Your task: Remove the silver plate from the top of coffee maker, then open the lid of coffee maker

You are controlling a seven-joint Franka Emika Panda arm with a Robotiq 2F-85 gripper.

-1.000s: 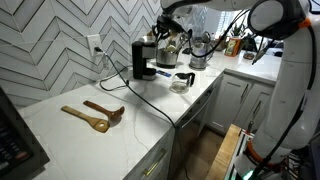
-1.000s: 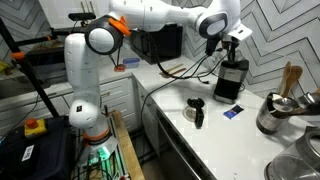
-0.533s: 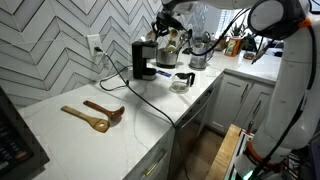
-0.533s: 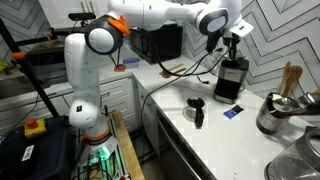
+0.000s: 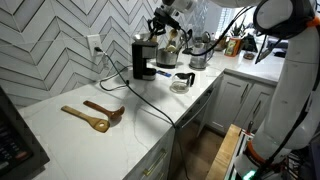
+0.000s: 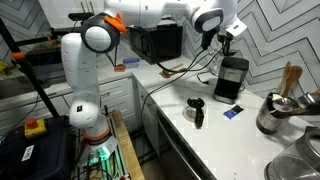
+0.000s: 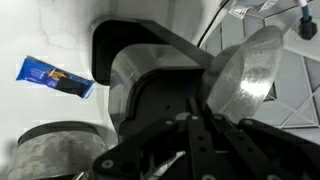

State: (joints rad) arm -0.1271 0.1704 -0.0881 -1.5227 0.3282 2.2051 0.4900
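The black coffee maker (image 5: 145, 58) stands at the back of the white counter, and it also shows in an exterior view (image 6: 232, 78). Its flat black lid (image 7: 150, 95) is shut and bare. My gripper (image 5: 161, 24) hangs above the machine, also seen in an exterior view (image 6: 228, 36). In the wrist view the gripper (image 7: 197, 112) is shut on the edge of the silver plate (image 7: 245, 70). The plate is tilted and held clear of the lid.
A glass carafe (image 5: 182, 82) (image 6: 197, 110) sits in front of the machine. A blue packet (image 6: 231, 112) (image 7: 55, 78) lies beside it. A silver pot (image 5: 200, 55) (image 6: 280, 112) and wooden spoons (image 5: 95, 115) are on the counter. The power cord (image 5: 150, 100) trails across it.
My gripper has risen from the top of the coffee maker with the silver plate in it. The lid is now uncovered.
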